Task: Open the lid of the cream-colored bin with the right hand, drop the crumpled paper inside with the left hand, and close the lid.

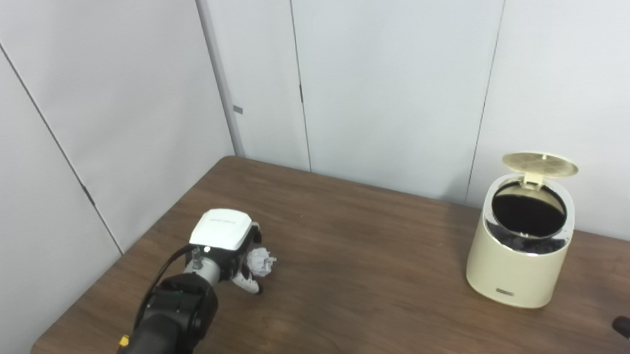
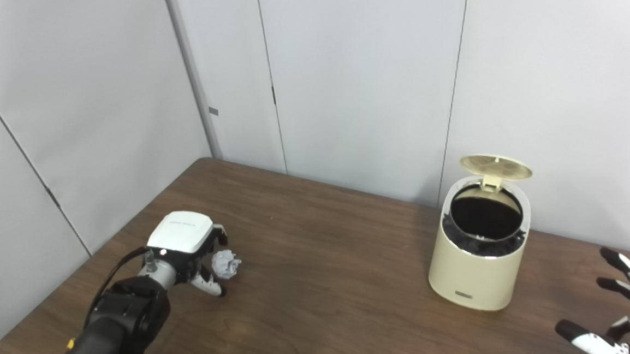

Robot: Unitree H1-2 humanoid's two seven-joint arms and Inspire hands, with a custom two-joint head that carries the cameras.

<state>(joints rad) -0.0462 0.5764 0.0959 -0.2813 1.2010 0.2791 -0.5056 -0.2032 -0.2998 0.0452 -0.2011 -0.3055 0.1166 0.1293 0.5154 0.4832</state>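
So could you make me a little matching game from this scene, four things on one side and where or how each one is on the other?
Things:
1. lid
2. crumpled paper
3. right hand
4. cream-colored bin

Places or states:
A. open, fingers spread, at the near right edge of the table
B. standing upright on the right part of the table
C. raised, tipped back above the opening
D. on the left part of the table, between the fingers of the left hand

Pairs: 1-C, 2-D, 3-A, 4-B
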